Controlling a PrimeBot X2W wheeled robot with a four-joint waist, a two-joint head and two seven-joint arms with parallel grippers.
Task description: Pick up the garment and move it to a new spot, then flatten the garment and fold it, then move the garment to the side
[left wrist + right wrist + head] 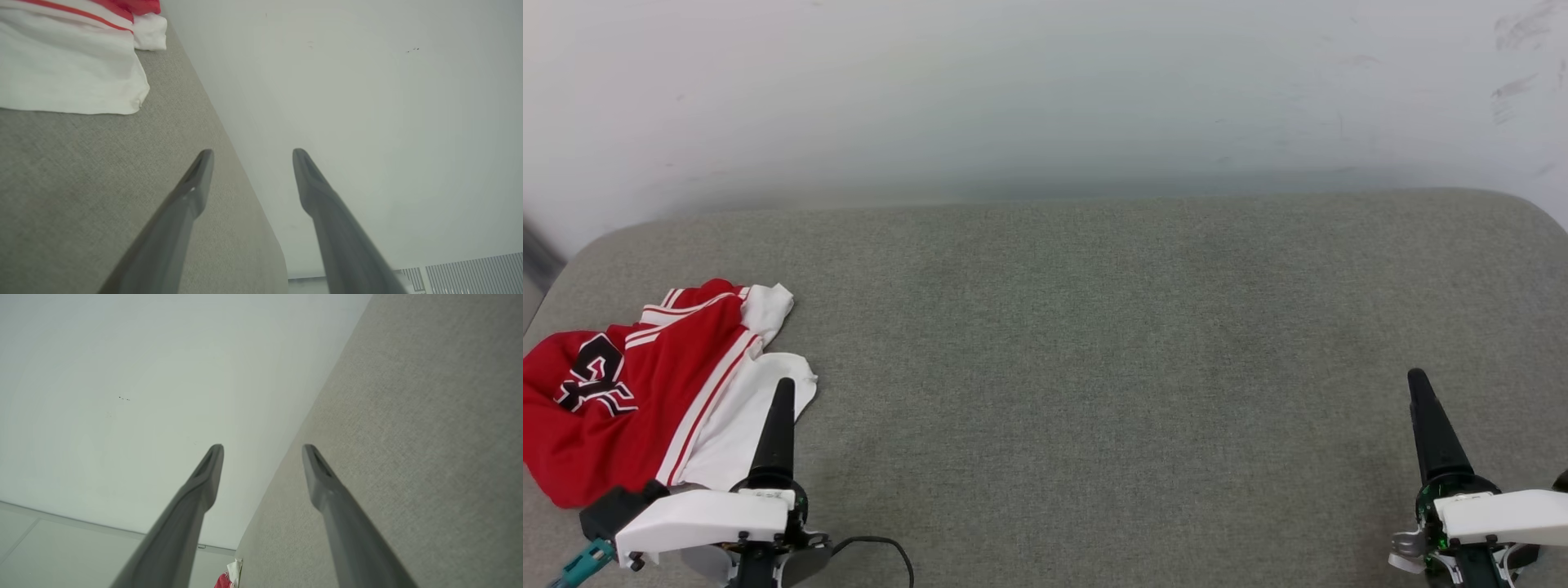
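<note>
Red-and-white garment (645, 392) sits crumpled at the far left end of the grey upholstered surface (1094, 327), close to its edge. Risk: pinching only the loose white sleeve would likely drag the shirt in a bunch, and a sideways nudge could push it over that edge. The right arm also has a long reach across. Left pincer (250, 159) is spread wide and empty, just beside the sleeve. Right pincer (261, 453) is spread wide and empty, well apart from it.
</note>
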